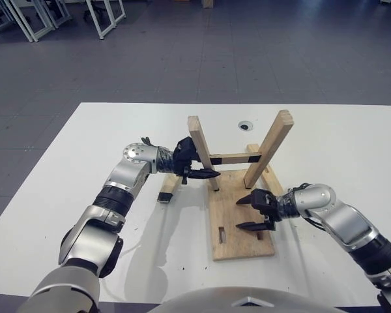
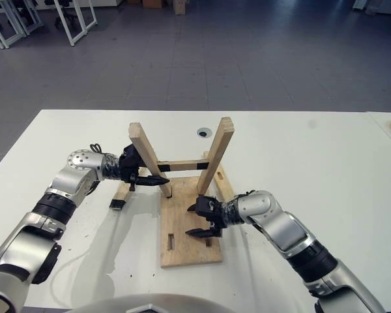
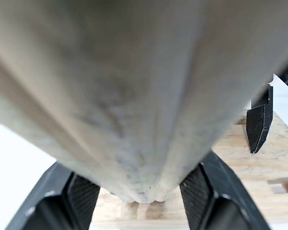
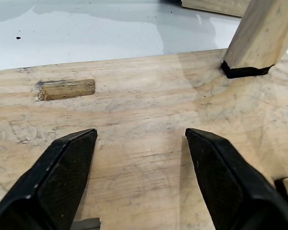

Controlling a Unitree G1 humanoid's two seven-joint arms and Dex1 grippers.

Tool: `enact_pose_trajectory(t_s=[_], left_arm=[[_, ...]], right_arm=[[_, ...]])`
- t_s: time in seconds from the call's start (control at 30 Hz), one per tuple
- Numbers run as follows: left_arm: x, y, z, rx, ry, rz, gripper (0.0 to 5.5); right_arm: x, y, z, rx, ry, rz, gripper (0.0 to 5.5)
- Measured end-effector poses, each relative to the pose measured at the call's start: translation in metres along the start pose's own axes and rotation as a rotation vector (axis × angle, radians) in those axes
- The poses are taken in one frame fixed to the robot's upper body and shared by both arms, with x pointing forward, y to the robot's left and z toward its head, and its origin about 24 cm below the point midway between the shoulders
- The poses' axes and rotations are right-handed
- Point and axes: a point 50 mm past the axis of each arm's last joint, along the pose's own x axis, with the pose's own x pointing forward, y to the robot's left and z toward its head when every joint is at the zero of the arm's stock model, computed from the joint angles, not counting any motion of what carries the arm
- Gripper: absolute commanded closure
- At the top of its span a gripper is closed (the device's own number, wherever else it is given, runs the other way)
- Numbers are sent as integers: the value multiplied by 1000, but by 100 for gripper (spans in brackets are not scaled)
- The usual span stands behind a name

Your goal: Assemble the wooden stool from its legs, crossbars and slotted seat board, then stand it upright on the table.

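Observation:
The slotted seat board (image 1: pixel 231 238) lies flat on the white table. Two wooden legs stand tilted in its far slots, the left leg (image 1: pixel 199 140) and the right leg (image 1: pixel 272 145), joined by a crossbar (image 1: pixel 231 158). My left gripper (image 1: pixel 205 174) is shut on the lower part of the left leg (image 3: pixel 134 96), one finger on each side. My right gripper (image 1: pixel 247 213) hovers open just over the board near the right leg's foot (image 4: pixel 259 33), with nothing between its fingers (image 4: pixel 62 177). An unfilled slot (image 4: pixel 67 89) lies beside it.
A loose wooden piece with a dark end (image 1: pixel 168 190) lies on the table left of the board. Another wooden piece (image 1: pixel 268 176) lies along the board's right edge behind the right leg. A small round hole (image 1: pixel 246 124) marks the table farther back.

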Motion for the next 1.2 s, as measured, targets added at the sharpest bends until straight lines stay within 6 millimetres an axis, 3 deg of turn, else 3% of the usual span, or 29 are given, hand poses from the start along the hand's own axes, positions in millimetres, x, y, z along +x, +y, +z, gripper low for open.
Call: enact_pose_trajectory(t_s=[0.07, 0.27, 0.37, 0.47, 0.57, 0.63, 0.73, 0.8, 0.93, 1.1, 1.2], left_arm=[[4, -6, -22, -74, 68, 9, 260], [-2, -2, -16, -60, 66, 41, 171], [-18, -3, -7, -53, 111, -4, 115], [-44, -8, 5, -62, 196, -72, 98], [-76, -10, 22, -117, 187, -44, 98], [-89, 5, 43, -143, 21, 170, 119], [-100, 38, 103, -161, -322, 546, 172], [-86, 43, 136, -240, -502, 674, 206], [-13, 23, 188, -381, -655, 529, 206], [12, 23, 185, -409, -535, 591, 206], [2, 30, 191, -374, -596, 647, 206]], right_arm=[[0, 1, 1, -30, -12, -1, 205], [4, 11, -2, -24, -29, -49, 205], [9, 11, -1, -6, -55, -73, 205], [14, 8, -1, 21, -80, -109, 205], [18, 6, -1, 36, -94, -142, 205], [18, 6, 1, 32, -100, -151, 205], [17, 8, 3, 32, -115, -157, 205], [16, 12, 0, 52, -119, -181, 205], [16, 15, -3, 70, -115, -189, 205], [17, 15, -3, 68, -110, -192, 205], [17, 15, -3, 73, -109, -194, 205]])
